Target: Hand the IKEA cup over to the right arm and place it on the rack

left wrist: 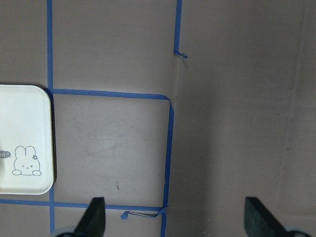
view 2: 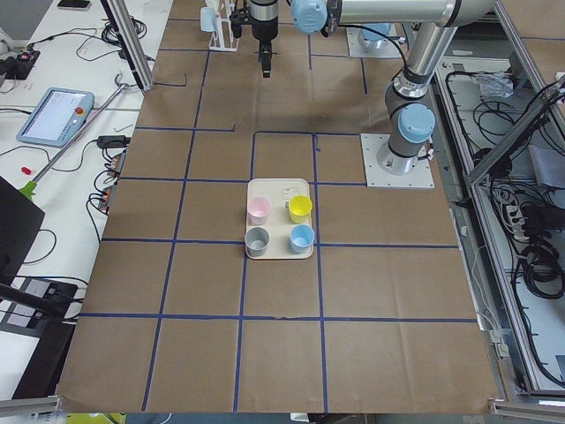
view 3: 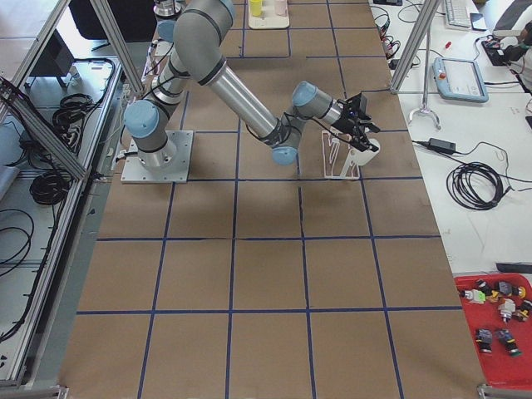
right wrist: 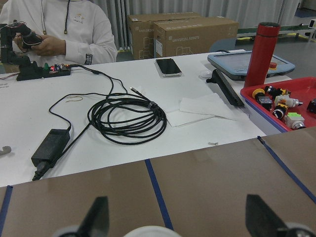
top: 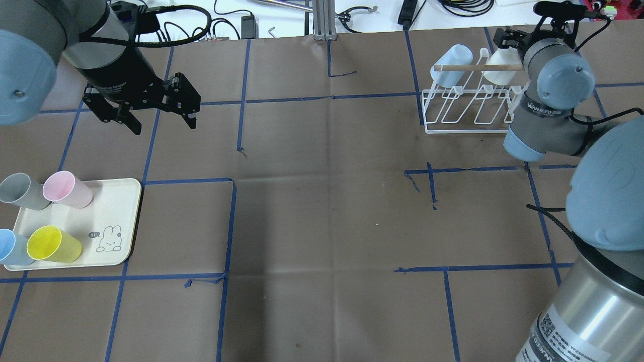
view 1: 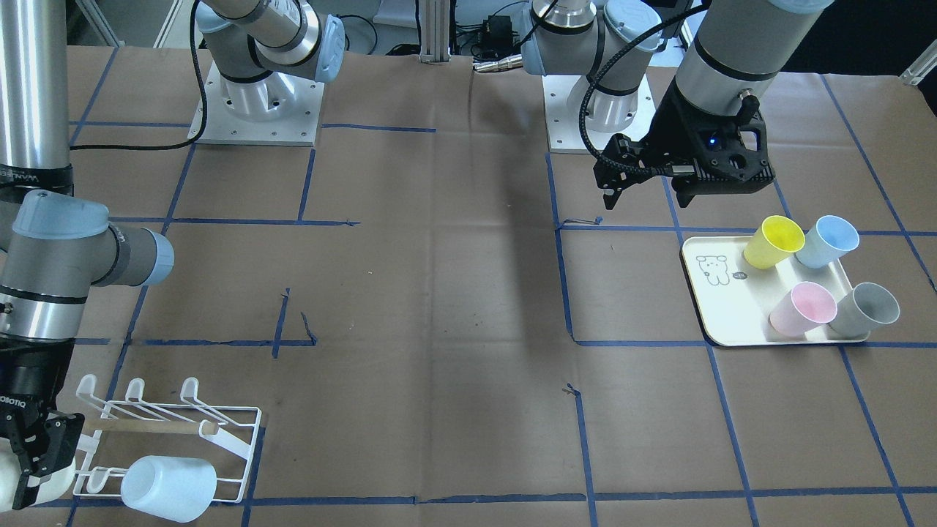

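Observation:
The white wire rack [top: 468, 108] stands at the far right of the table. It holds a pale blue cup [top: 450, 65] and a white cup [top: 498, 70], both tipped over its prongs by the wooden dowel. My right gripper [top: 508, 37] is at the white cup. In the right wrist view its fingers [right wrist: 96, 217] are spread wide, and the white cup's rim [right wrist: 150, 231] shows low between them without touching. My left gripper [top: 161, 118] hangs open and empty above the table, beyond the tray.
A cream tray [top: 118, 221] with a rabbit drawing holds grey [top: 22, 191], pink [top: 65, 188], blue [top: 12, 247] and yellow [top: 53, 244] cups at the near left. Beyond the table edge lie cables [right wrist: 126, 118], and a person sits there.

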Controlling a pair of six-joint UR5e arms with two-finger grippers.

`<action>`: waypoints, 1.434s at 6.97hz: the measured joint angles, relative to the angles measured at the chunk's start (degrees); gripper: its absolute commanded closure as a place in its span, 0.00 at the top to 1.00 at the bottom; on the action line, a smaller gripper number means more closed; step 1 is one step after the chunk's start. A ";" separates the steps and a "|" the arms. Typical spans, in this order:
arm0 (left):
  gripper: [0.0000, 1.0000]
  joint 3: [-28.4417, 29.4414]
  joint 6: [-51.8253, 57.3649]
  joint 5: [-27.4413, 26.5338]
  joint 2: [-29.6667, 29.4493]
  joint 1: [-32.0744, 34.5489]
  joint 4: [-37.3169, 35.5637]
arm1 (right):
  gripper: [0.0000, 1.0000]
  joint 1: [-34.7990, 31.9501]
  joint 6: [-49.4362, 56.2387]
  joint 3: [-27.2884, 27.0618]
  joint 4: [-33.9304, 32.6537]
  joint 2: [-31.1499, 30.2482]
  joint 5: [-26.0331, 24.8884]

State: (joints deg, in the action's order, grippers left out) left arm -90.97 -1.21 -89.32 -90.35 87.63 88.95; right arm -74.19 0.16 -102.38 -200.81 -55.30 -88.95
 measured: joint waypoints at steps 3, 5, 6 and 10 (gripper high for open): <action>1.00 0.00 -0.02 0.01 0.00 0.00 0.00 | 1.00 -0.16 -0.45 0.96 0.81 -1.98 -0.09; 1.00 0.00 -0.02 0.02 0.01 0.00 0.00 | 1.00 -0.28 -0.67 1.90 8.16 -6.60 -0.10; 1.00 0.00 -0.02 0.02 0.01 0.00 0.00 | 1.00 -0.60 -0.43 2.11 14.76 -9.90 -0.10; 1.00 0.12 -0.10 0.06 0.01 0.00 -0.01 | 1.00 -6.85 -0.89 3.72 48.10 -23.02 -0.17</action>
State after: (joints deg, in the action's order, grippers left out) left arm -90.85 -1.31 -89.26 -90.35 87.63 88.94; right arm -81.04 -0.74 -98.67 -152.71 -78.32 -89.12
